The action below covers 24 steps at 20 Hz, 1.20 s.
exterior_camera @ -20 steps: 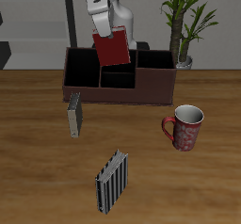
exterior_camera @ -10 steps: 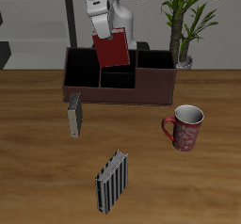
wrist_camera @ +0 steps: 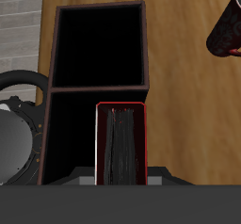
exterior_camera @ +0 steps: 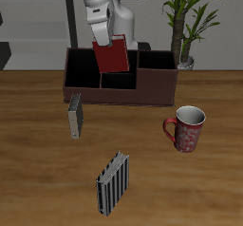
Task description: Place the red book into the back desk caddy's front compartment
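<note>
Red hardcover book (exterior_camera: 111, 55), pincer (exterior_camera: 104, 32) gripping, boxy maroon caddy (exterior_camera: 152, 85)

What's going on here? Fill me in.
The robot arm's gripper is shut on the red book, holding it upright in the air above the back desk caddy. The book hangs over the caddy's divided middle section and has not yet gone into the front compartment. On the table nearer the front edge, untouched, stand a thin grey book, a black-and-grey striped book and a red mug.
</note>
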{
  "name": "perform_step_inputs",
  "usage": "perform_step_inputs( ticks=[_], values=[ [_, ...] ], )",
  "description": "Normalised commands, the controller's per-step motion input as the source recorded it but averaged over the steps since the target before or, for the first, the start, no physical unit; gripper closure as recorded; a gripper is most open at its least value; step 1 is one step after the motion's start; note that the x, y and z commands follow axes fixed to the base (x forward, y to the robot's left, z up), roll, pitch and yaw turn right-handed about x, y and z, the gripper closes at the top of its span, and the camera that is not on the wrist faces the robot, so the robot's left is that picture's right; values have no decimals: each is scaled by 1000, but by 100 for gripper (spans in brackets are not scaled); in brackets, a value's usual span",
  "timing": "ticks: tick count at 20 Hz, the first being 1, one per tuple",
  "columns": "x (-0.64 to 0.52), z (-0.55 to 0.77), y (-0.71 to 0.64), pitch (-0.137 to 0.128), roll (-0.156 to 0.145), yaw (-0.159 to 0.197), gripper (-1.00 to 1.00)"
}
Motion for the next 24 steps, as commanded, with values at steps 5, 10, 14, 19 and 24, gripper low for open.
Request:
perform_step_inputs(
  ticks=[5, 10, 14, 19, 24],
  values=[
    [84, -47, -11, -5, 9, -2, 100],
    [60, 24, 47, -8, 5, -13, 100],
    [75, 19, 188, -6, 20, -23, 100],
    [-33, -240, 211, 59, 38, 4, 100],
    [-32, -85, 6, 30, -13, -29, 100]
  ],
)
